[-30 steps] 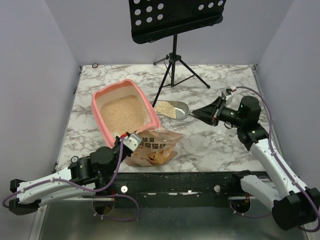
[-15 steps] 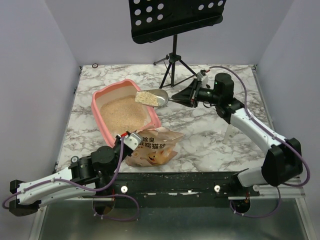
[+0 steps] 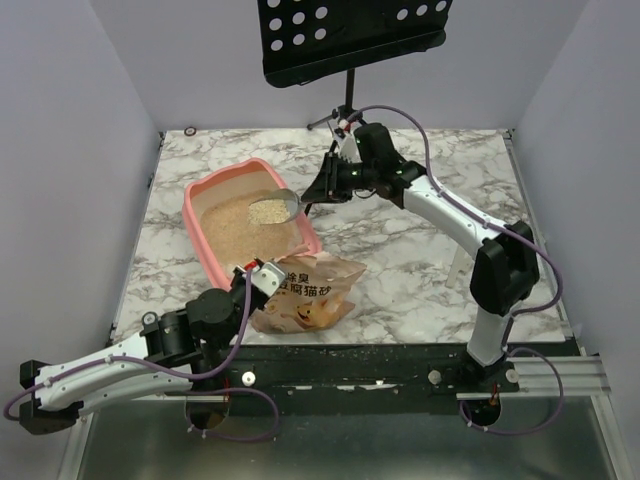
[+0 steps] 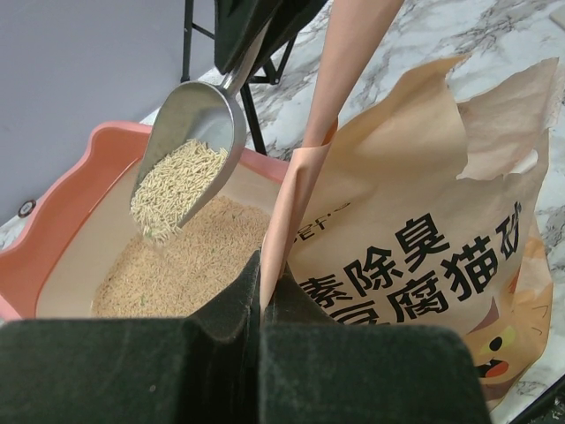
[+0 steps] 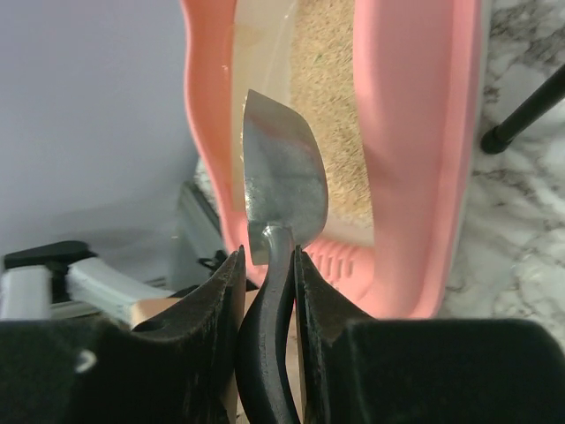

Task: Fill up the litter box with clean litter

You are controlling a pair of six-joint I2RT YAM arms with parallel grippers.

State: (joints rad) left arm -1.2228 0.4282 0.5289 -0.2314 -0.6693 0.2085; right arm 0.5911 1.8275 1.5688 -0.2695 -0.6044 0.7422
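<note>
Right wrist: scoop (image 5: 281, 181), load hidden, handle in right claw (image 5: 267, 265); left claw (image 4: 262, 284) clamped on bag (image 4: 424, 221).

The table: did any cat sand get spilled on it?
Hardly. The scoop holds its litter over the litter box. Only a few pale specks along the near edge of the table could be stray grains.

Litter box (image 3: 230, 175) sits left of centre on the desk (image 3: 420, 250), clean litter (image 3: 232, 232) inside it. Scoop (image 3: 285, 205) hangs over its right side, loaded. Bag (image 3: 310, 295) lies just in front of it, music stand (image 3: 350, 35) behind-right.
</note>
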